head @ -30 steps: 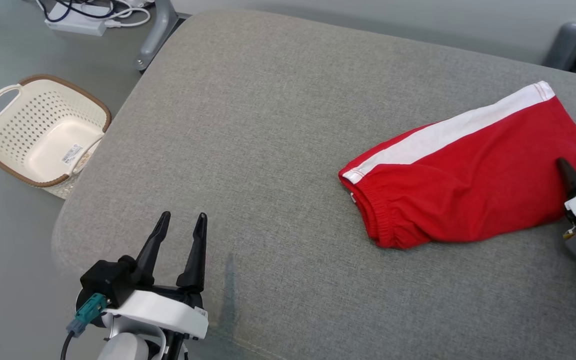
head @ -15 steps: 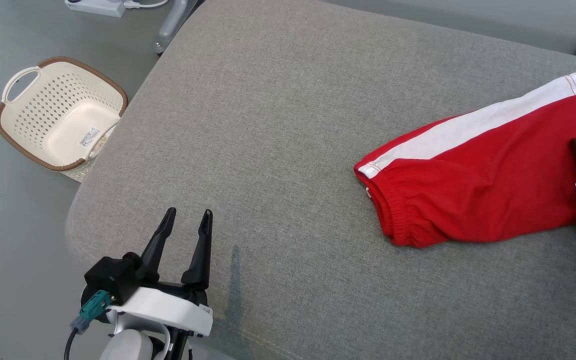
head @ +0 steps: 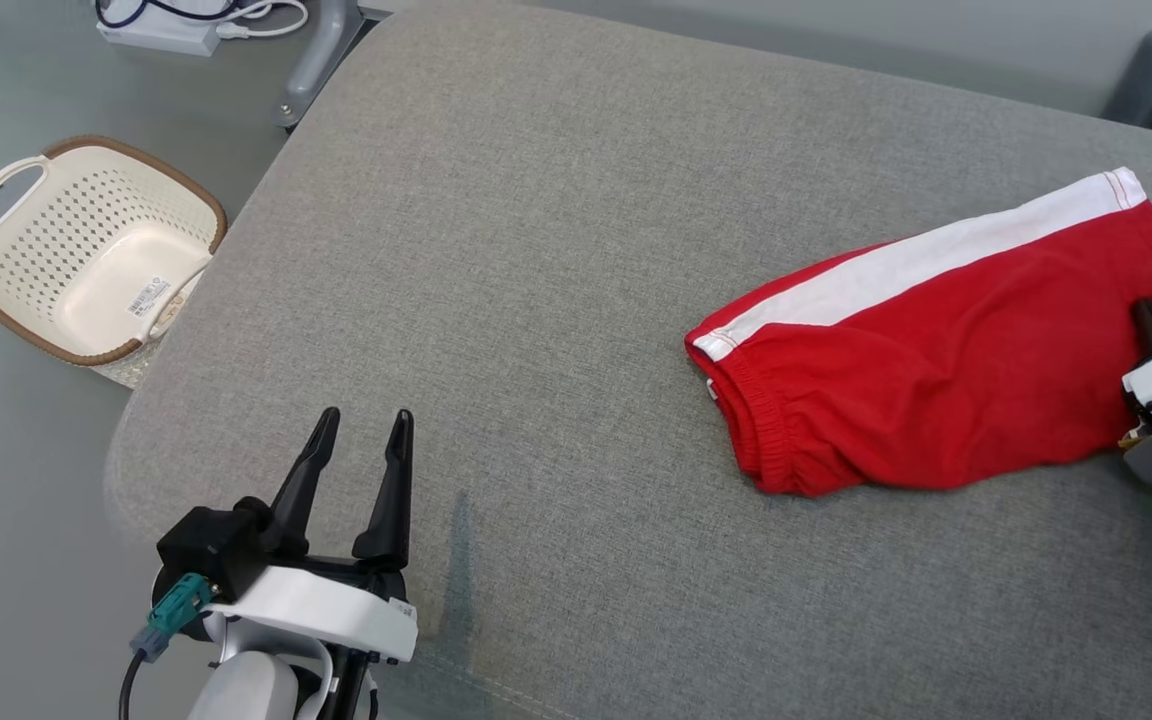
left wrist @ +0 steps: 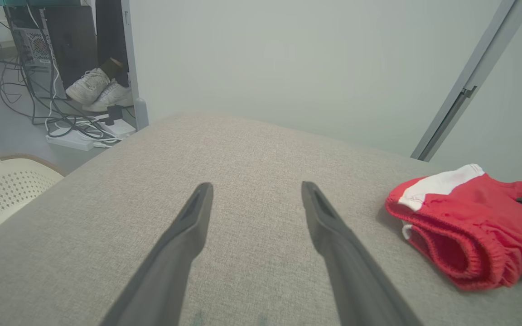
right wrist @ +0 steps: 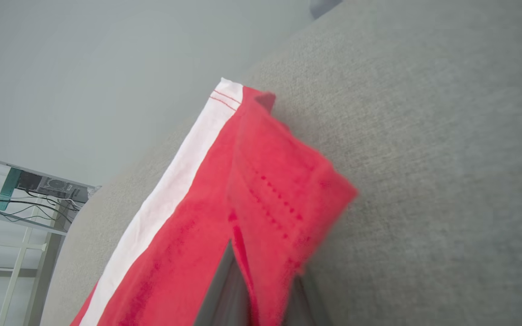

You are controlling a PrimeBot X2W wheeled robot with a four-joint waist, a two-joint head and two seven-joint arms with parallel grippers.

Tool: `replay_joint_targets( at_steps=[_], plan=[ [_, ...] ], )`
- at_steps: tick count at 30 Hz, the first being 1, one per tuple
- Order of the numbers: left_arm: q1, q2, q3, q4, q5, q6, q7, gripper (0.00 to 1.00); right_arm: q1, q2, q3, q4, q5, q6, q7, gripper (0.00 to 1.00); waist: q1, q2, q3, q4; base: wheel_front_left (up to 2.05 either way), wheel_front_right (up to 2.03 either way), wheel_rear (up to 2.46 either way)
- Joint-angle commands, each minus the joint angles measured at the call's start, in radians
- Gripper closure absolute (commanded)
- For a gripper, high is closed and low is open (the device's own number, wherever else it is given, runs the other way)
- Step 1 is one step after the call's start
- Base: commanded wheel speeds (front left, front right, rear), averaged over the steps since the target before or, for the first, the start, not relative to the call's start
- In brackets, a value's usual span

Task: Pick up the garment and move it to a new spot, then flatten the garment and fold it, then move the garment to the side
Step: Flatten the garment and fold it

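Observation:
The garment (head: pixel 936 370) is a pair of red shorts with a white side stripe, lying on the right of the grey cushioned surface (head: pixel 556 250), waistband toward the centre. My right gripper (head: pixel 1148 322) sits at the shorts' right end, shut on a pinched fold of the red cloth (right wrist: pixel 270 217), which stands up between its fingers in the right wrist view. My left gripper (head: pixel 361 440) rests open near the front left edge, far from the garment (left wrist: pixel 465 226), with nothing between its fingers (left wrist: pixel 188 235).
A cream perforated basket (head: pixel 86 260) with a brown rim stands on the floor to the left. A power strip with cables (head: pixel 166 30) lies on the floor at the far left. A person's white shoes (left wrist: pixel 98 88) stand behind the surface.
My right gripper has shut on the garment's right end, bunching the cloth there. The head camera shifted slightly. The left gripper stayed open and still.

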Motion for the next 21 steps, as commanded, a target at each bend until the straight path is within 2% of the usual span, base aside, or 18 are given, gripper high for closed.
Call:
replay_joint_targets(
  at_steps=[1,12,18,21],
  plan=[
    [0.002,0.004,0.006,0.0,0.002,0.004,-0.003,0.0,0.041,-0.002,0.003,-0.005,0.016,-0.001,-0.015,1.0,0.0,0.0,-0.013,-0.015,0.0,0.0,0.0],
    [0.03,0.004,0.018,0.009,0.019,0.0,-0.003,0.0,0.18,0.001,-0.027,-0.081,0.138,0.0,-0.093,1.0,0.0,0.0,-0.096,-0.088,0.0,0.0,0.0],
    [0.053,0.004,0.024,0.016,0.022,0.0,-0.003,0.0,0.241,0.008,-0.035,-0.096,0.164,0.0,-0.141,1.0,0.0,0.0,-0.132,-0.123,0.0,0.0,0.0],
    [0.066,0.005,0.028,0.025,-0.033,-0.003,-0.003,0.0,0.274,0.013,-0.052,-0.087,0.182,0.0,-0.164,1.0,0.0,0.0,-0.153,-0.141,0.0,0.0,0.0]
  ],
)
